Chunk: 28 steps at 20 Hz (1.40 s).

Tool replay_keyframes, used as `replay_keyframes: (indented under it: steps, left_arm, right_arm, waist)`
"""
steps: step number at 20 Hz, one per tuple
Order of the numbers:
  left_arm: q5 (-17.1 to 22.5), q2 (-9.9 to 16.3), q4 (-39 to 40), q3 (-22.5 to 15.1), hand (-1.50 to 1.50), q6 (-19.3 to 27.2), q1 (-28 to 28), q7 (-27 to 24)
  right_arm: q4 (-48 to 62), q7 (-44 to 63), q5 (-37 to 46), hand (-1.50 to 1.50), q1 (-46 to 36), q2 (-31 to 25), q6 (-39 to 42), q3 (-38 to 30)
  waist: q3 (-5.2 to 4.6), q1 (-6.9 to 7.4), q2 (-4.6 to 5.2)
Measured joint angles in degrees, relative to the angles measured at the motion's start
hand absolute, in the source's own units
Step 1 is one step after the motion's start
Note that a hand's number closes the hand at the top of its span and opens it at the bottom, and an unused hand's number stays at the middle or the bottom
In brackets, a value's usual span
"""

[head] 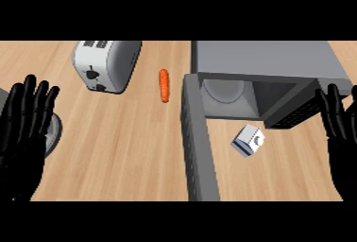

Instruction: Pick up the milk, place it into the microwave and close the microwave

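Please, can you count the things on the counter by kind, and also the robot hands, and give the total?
Toaster: 1
Carrot: 1
Microwave, door open: 1
Milk: 1
Grey round thing under the left robot hand: 1
Robot hands, left and right: 2
Total: 7

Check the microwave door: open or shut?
Open. The microwave door swings out toward the camera, cavity exposed; the milk sits outside on the counter.

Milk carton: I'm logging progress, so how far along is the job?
Done: only the microwave door stands open. In hand: nothing; the left robot hand and right robot hand are open. Left: the milk carton lies on the counter, unpicked; placing and closing remain.
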Motion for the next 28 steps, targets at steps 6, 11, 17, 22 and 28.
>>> replay_keyframes:
  steps: [6,11,17,22,28]
  left_arm:
    - [1.2,-0.6,1.4,2.6,-1.5,1.3,-0.3,-0.1]
    - [3.9,-1.8,0.6,4.8,-1.5,2.6,2.9,3.4]
    - [8.1,-0.8,-7.4,7.6,-1.5,1.6,8.4,8.7]
    - [11.4,-1.3,-12.4,9.4,-1.5,-1.1,15.5,8.1]
    - [15.7,-1.3,-14.4,13.0,-1.5,-4.5,19.4,7.5]
  right_arm:
    - [2.8,2.6,13.8,-1.5,-6.0,4.4,-14.0,5.9]
    - [8.6,10.9,23.7,-1.5,-11.5,5.9,-27.2,14.3]
    - [13.0,19.9,32.6,-1.5,-15.9,6.4,-38.6,23.6]
    - [13.5,27.0,40.1,-1.5,-15.6,6.5,-43.7,27.7]
    - [15.5,28.7,41.7,-1.5,-13.4,6.5,-47.9,29.0]
  waist:
    - [1.8,-0.55,0.55]
    - [2.18,-0.42,0.54]
    - [2.35,-0.87,0.43]
    - [2.38,-1.14,0.39]
    - [2.43,-1.27,0.41]
